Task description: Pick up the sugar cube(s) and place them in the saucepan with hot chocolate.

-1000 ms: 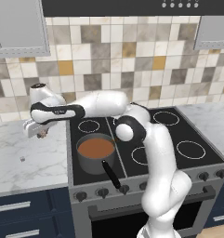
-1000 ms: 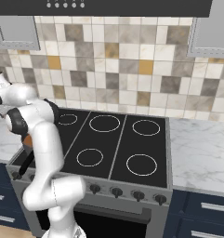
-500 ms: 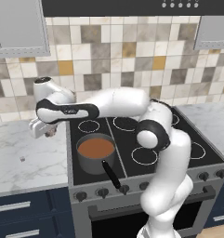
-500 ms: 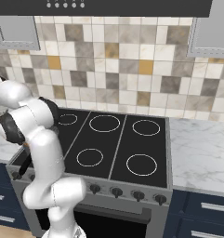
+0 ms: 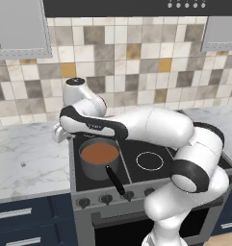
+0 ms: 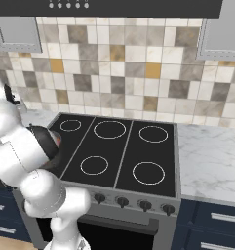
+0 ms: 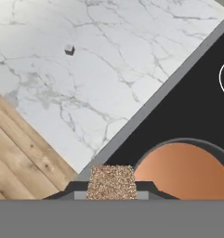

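The jaws (image 7: 111,188) are closed on a speckled orange-brown sugar cube (image 7: 111,182), which sits between the two tips. Just beside the jaws is the saucepan with hot chocolate (image 7: 187,169) on the stove. A paler sugar cube (image 7: 69,49) lies well apart from the jaws, on the marble counter (image 7: 108,69).

So the surface (image 5: 26,158) is white marble with grey veins, left of the black stove (image 5: 146,161). One pale sugar cube (image 7: 69,49) sits alone on the marble. The saucepan (image 5: 99,157) rests on the stove's front-left burner.
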Motion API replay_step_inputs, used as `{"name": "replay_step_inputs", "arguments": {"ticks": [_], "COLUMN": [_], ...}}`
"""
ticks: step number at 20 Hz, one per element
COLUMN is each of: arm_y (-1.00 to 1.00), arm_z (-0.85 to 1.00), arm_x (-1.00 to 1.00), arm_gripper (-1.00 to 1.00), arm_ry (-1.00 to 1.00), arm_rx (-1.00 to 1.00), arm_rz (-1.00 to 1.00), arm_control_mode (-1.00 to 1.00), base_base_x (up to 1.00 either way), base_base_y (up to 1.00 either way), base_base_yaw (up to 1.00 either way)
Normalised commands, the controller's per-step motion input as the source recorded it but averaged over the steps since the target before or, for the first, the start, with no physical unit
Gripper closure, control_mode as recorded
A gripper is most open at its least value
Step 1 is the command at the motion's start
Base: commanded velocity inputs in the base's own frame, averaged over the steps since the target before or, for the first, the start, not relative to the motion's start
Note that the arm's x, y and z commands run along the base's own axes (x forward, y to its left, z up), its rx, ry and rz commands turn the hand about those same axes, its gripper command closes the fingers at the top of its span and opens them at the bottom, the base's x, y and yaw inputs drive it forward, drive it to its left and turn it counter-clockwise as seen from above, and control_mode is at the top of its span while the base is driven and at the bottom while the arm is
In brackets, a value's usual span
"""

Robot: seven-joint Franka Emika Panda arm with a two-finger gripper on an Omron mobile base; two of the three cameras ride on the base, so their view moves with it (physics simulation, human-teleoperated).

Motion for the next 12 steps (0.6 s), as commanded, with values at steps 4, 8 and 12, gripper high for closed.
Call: {"name": "replay_step_inputs", "arguments": {"ticks": [4,8,12], "arm_y": [-0.71,-0.88,-0.66], "arm_z": [0.49,0.23,-0.06], "arm_x": [-0.17,-0.12,0.01], "arm_gripper": [1.0,1.0,1.0], "arm_ry": [0.09,0.12,0.05], "arm_rx": [0.02,0.0,0.0], "arm_rz": [0.0,0.0,0.0], "arm_control_mode": [-1.0,-1.0,-1.0], "base_base_x": [0.0,0.0,0.0], "base_base_y": [0.0,0.0,0.0], "base_base_yaw": [0.0,0.0,0.0]}}
